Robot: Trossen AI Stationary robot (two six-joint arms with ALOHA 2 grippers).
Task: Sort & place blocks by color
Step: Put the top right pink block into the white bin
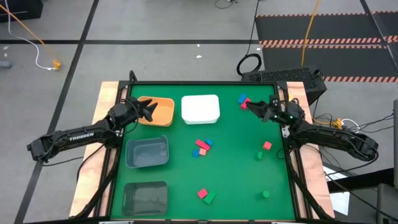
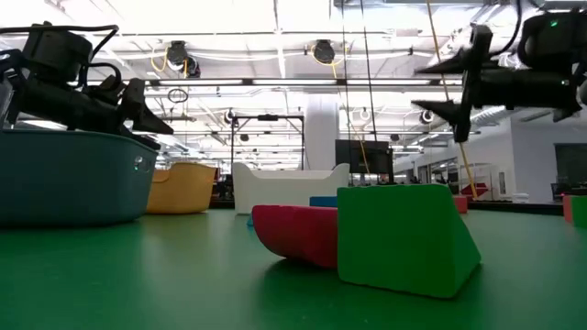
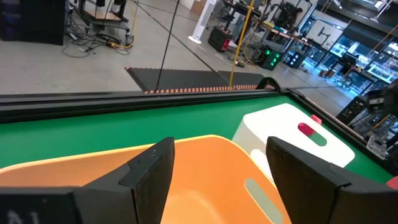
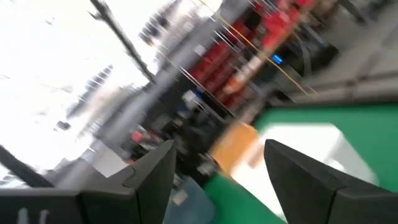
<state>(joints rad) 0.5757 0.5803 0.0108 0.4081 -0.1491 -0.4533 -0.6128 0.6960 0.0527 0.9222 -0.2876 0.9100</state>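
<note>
Small blocks lie scattered on the green table. A blue block and a red block sit by the far edge. A red and blue cluster lies mid-table. A pink block and a green block lie to the right. Near the front are a red block and two green blocks. My left gripper hovers open over the orange bin. My right gripper is open, raised just beside the far red block.
A white bin stands right of the orange one. A blue-grey bin and a dark grey bin line the left side. In the low view a green block and a red block sit close to the camera.
</note>
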